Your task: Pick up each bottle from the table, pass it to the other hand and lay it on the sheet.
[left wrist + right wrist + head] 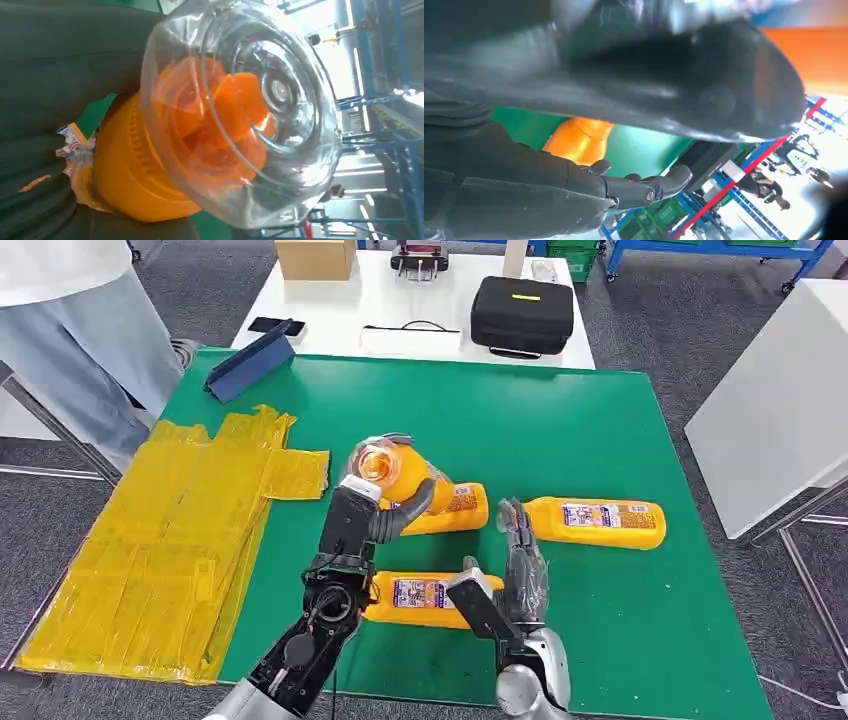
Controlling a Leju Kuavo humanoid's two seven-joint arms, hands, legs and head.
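My left hand [352,528] grips an orange bottle [442,498] with a clear cap, its cap end raised towards me and its base end low over the green table [560,420]. The left wrist view shows that cap [240,115] close up beside the dark fingers [50,75]. Just right of the held bottle's base, my right hand [520,570] stands open with its fingers stretched upward, holding nothing. A second orange bottle [598,523] lies on the table to the right. A third bottle [420,597] lies near the front between my arms. The yellow sheet [170,540] covers the table's left side.
A blue folded stand [250,362] sits at the green table's far left corner. Behind is a white table with a black case [522,312] and a cardboard box [315,258]. A person [80,330] stands at the left. Another white table [780,410] is at the right.
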